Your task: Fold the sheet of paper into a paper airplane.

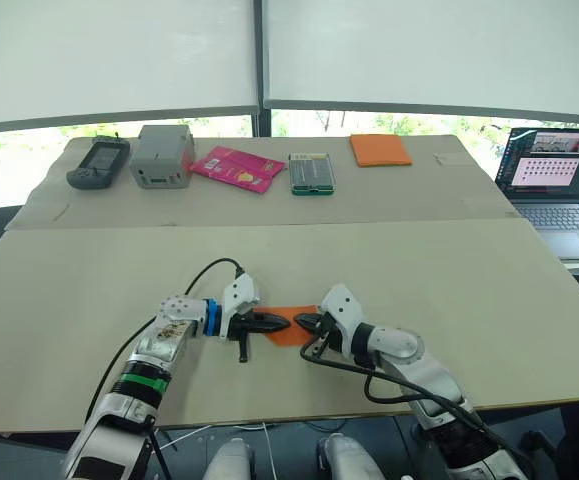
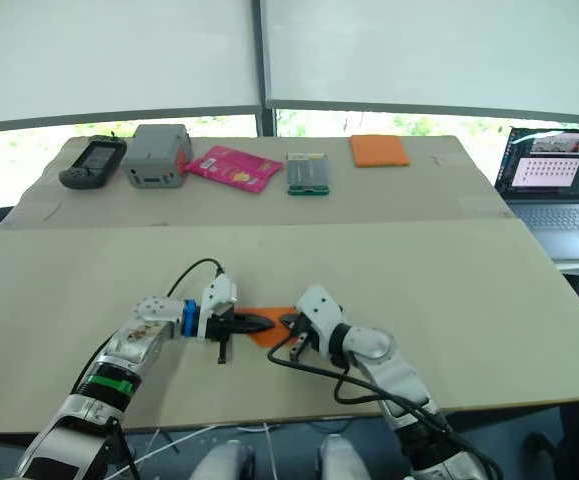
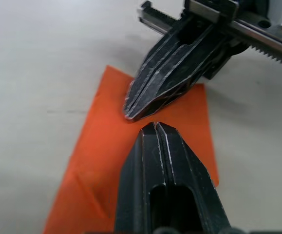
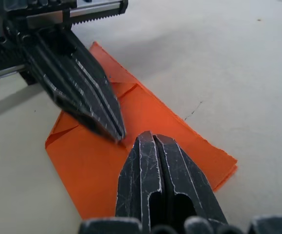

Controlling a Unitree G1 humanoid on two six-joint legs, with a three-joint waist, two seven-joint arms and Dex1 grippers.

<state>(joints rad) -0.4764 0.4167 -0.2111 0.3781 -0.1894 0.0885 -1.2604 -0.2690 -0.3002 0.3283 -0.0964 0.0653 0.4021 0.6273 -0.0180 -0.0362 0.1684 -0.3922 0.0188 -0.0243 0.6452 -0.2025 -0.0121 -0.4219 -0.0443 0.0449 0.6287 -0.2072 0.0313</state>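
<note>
Mid-fold, crease-pressing stage by the look of it. The sheet of paper (image 1: 291, 327) lies flat on the near part of the table (image 1: 389, 270), about centre, between the two arms. It's already folded down to a broad orange piece; the wrist views show layered edges and a diagonal crease at one end, so a few folds are in. Not an airplane yet: no point, no upright flap.

Left gripper (image 1: 281, 323) comes in from the left, right gripper (image 1: 301, 321) from the right, tips nearly meeting nose to nose over the middle of the paper. Both have their fingers together, nothing pinched between them. Tips look to be on or just above the paper surface; can't tell contact for certain. Reads as pinning or pressing rather than grasping.

Next move, my guess: one closed tip holds the paper down while the other gets under a free edge and flips it over along the fold line. Tricky bits: the paper is thin and lies flat on the table, so catching an edge means opening the fingers slightly and sliding in low. With the tips this close the arms could bump each other, and the paper will skate if the pinning tip lifts.

Far side of the table: orange pad (image 1: 380, 150), pink packet (image 1: 234, 167), grey box (image 1: 162, 156), all well apart from the work. Laptop (image 1: 557, 180) far right.
</note>
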